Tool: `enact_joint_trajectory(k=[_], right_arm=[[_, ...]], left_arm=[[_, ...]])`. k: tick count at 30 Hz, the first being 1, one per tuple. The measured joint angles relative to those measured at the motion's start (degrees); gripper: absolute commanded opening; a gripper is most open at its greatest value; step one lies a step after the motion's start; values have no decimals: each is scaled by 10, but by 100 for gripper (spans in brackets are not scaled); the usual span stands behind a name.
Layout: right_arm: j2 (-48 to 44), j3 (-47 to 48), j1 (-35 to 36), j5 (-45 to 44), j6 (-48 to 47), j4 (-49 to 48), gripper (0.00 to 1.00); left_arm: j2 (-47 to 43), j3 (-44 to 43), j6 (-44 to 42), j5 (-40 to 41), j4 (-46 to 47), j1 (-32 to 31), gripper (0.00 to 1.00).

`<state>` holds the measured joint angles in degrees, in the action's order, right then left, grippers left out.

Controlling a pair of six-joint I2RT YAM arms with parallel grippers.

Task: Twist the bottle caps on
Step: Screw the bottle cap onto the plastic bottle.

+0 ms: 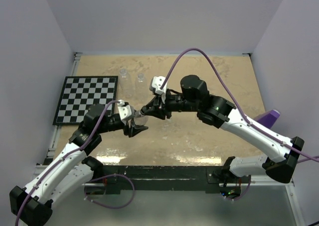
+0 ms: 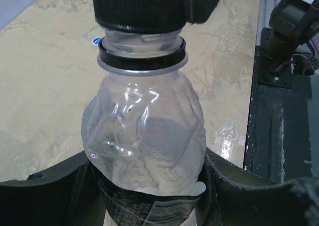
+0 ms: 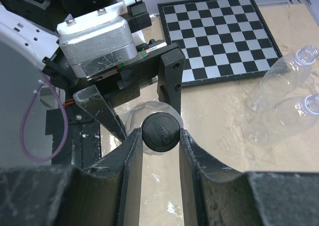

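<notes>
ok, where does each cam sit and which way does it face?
Top external: high behind the robot, looking down on the table; left arm and right arm show.
Left wrist: along its fingers at the bottle they hold.
Right wrist: down between its fingers onto the black cap; left gripper behind.
Shared: both wrist views show bottle and cap.

The left arm [image 1: 60, 166] and right arm [image 1: 259, 136] are white, with purple cables [image 1: 199, 54]. The left pincer [image 1: 137, 125] and right pincer [image 1: 148, 110] are black.

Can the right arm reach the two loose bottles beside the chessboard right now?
Probably not yet: the right end effector is shut on the black cap of the bottle held by the left end effector. Nothing else seems to block the way to the loose bottles.
</notes>
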<state>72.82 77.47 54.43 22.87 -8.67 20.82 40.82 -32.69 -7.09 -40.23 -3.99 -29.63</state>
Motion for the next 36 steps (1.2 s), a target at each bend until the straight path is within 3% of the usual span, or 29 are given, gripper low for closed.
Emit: enact_joint_trajectory(k=[14, 24, 36], right_arm=[[-1, 5, 0, 27, -17, 5, 18], [19, 48, 0, 18, -15, 32, 17], [34, 90, -1, 20, -46, 110, 18]], left_arm=[[-7, 0, 16, -25, 8, 0, 0], [-19, 0, 20, 3, 26, 0, 0], [32, -47, -20, -46, -40, 0, 0]])
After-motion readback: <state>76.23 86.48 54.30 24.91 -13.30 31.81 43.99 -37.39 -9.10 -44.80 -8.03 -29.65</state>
